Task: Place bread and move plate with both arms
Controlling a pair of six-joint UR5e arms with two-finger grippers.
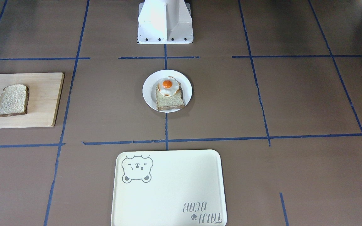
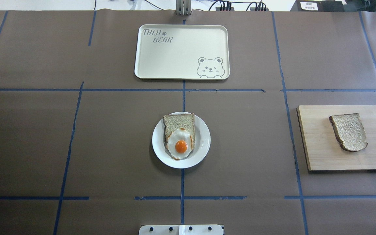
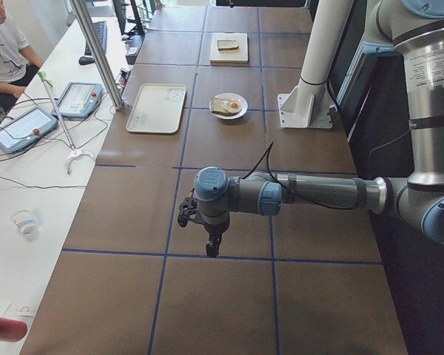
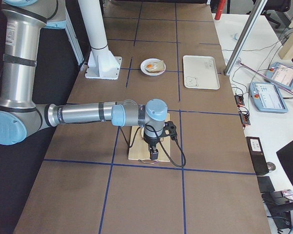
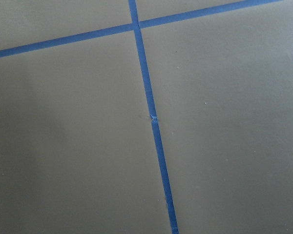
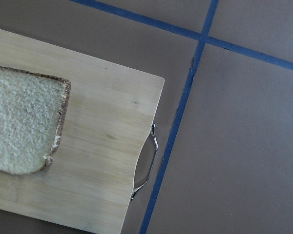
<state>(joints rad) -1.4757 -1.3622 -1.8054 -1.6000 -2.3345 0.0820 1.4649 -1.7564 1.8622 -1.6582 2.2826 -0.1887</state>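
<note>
The bread (image 2: 349, 131) lies flat on a wooden cutting board (image 2: 318, 140) at the table's right; it also shows in the front view (image 1: 13, 100) and in the right wrist view (image 6: 19, 119). The white plate (image 2: 204, 140) sits at the table's middle and holds a toast slice (image 2: 178, 120) with a fried egg (image 2: 180, 145) on top. My right gripper (image 4: 154, 155) hangs over the board's outer end. My left gripper (image 3: 211, 248) hangs over bare table far to the left. Both show only in the side views, and both are open.
A cream tray with a bear drawing (image 2: 181, 52) lies beyond the plate, at the table's far edge. The board has a metal handle (image 6: 147, 163) on its outer end. Blue tape lines cross the brown table. An operator sits at a side bench (image 3: 4, 44).
</note>
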